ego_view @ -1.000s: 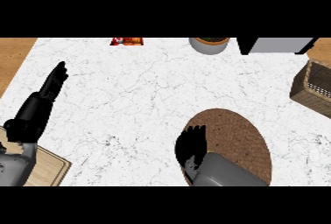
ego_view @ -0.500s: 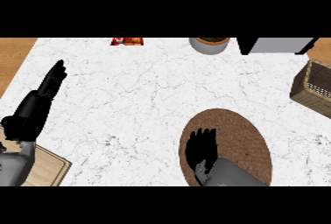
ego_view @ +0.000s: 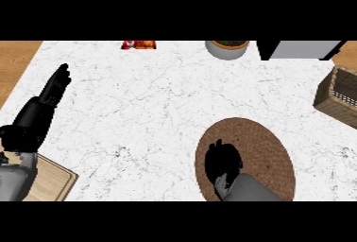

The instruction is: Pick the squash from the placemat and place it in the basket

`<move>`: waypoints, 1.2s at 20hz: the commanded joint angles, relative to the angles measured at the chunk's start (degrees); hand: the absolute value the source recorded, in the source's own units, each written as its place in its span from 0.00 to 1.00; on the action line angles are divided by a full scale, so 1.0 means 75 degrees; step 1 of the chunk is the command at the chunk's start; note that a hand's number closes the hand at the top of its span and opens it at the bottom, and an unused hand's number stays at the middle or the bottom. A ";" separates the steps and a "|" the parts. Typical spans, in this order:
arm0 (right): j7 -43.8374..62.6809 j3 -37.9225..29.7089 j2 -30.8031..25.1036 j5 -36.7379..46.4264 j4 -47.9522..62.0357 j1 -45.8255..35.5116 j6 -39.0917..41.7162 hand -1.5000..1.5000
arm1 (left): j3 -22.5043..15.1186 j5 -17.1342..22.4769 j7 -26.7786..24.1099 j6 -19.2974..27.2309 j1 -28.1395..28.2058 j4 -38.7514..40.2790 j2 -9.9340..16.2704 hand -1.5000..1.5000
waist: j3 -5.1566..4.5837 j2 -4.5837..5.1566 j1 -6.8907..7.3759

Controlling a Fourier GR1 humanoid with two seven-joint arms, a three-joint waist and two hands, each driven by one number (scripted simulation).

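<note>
While your right hand (ego_view: 225, 160) sits low at about five o'clock over the brown woven placemat (ego_view: 261, 142), you cannot tell whether its fingers are apart or closed, since it shows only as a dark mass; the squash does not show anywhere, so it is most likely hidden beneath that hand. To do this pick well, settle the fingers round the squash before lifting, raise it straight off the mat, and only then swing toward two o'clock, where the wicker basket (ego_view: 340, 94) stands at the counter's edge, well apart from the placemat. Your left hand (ego_view: 50, 92) rests at nine o'clock with fingers straight, holding nothing. Counting outward: one placemat, one wooden board (ego_view: 49, 182) at seven o'clock, one basket, then one grey pot (ego_view: 226, 48) at one o'clock, one red packet (ego_view: 139, 45) at eleven and one pale box (ego_view: 300, 49) at two.
</note>
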 commanded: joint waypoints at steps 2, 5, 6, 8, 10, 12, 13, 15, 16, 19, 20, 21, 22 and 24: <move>0.0005 0.0091 -0.0154 0.0711 0.0122 0.0257 0.0072 1.00 | 0.0163 -0.0123 -0.0081 -0.0230 -0.0141 0.0225 -0.0219 0.50 | 0.0006 0.0072 -0.0029; -0.0496 0.0263 -0.0122 0.1187 0.0574 0.0328 -0.0331 1.00 | 0.0371 -0.0003 -0.0030 -0.0481 -0.0043 0.0189 -0.0104 0.50 | 0.0007 0.0074 0.0003; -0.0326 0.0361 0.0201 0.1300 0.0376 0.0358 -0.0001 1.00 | 0.0340 -0.0297 -0.0045 -0.0246 -0.0203 0.0283 -0.0289 0.50 | 0.0007 0.0072 -0.0011; -0.0868 0.0380 0.0004 0.1719 0.0834 0.0099 -0.0473 1.00 | 0.0137 -0.0466 -0.0015 -0.0261 -0.0123 0.0238 -0.0438 0.50 | 0.0008 0.0080 0.0005; -0.1007 0.0290 -0.0027 0.1984 0.0424 -0.0054 -0.0214 1.00 | 0.0203 -0.0518 -0.0189 -0.0309 -0.0061 0.0226 -0.0604 0.50 | 0.0006 0.0072 -0.0005; -0.1714 -0.1200 -0.2392 0.1449 -0.0854 0.0320 -0.1365 1.00 | 0.0469 -0.0276 0.0086 -0.0252 0.0142 0.0090 -0.0182 0.50 | 0.0026 -0.0045 -0.0435; -0.1874 -0.1974 -0.2753 0.1194 -0.0788 0.0150 -0.1502 1.00 | 0.0559 -0.0339 0.0039 -0.0026 0.0141 0.0139 -0.0258 0.50 | 0.0041 -0.0086 -0.0720; -0.2052 -0.2994 -0.3172 0.0878 -0.0634 0.0124 -0.1967 1.00 | 0.0628 -0.0365 0.0073 0.0028 0.0355 0.0235 -0.0212 0.50 | 0.0101 -0.0147 -0.1108; -0.2073 -0.3425 -0.3320 0.0726 -0.0595 0.0094 -0.2106 1.00 | 0.0705 -0.0335 0.0103 0.0062 0.0392 0.0273 -0.0196 0.50 | 0.0129 -0.0207 -0.1316; -0.2781 -0.4708 -0.4270 0.0264 -0.0343 0.0095 -0.2742 1.00 | 0.0831 -0.0322 0.0016 0.0127 0.0527 0.0301 -0.0169 0.50 | 0.0132 -0.0118 -0.1392; -0.3033 -0.5213 -0.4500 0.0011 -0.0425 -0.0048 -0.2947 1.00 | 0.0796 -0.0366 0.0006 0.0179 0.0575 0.0241 -0.0208 0.50 | 0.0133 -0.0206 -0.1444; -0.3307 -0.5611 -0.4730 -0.0173 -0.0339 0.0031 -0.3197 1.00 | 0.0910 -0.0250 0.0034 0.0129 0.0642 0.0275 -0.0162 0.50 | 0.0140 -0.0199 -0.1463; -0.3513 -0.6103 -0.4853 -0.0379 -0.0316 -0.0082 -0.3534 1.00 | 0.0899 -0.0261 0.0046 0.0118 0.0738 0.0267 -0.0152 0.50 | 0.0155 -0.0220 -0.1424; -0.4099 -0.6988 -0.5074 -0.0908 -0.0233 -0.0250 -0.4018 1.00 | 0.0902 -0.0253 0.0025 0.0101 0.0681 0.0198 -0.0138 0.50 | 0.0171 -0.0215 -0.1437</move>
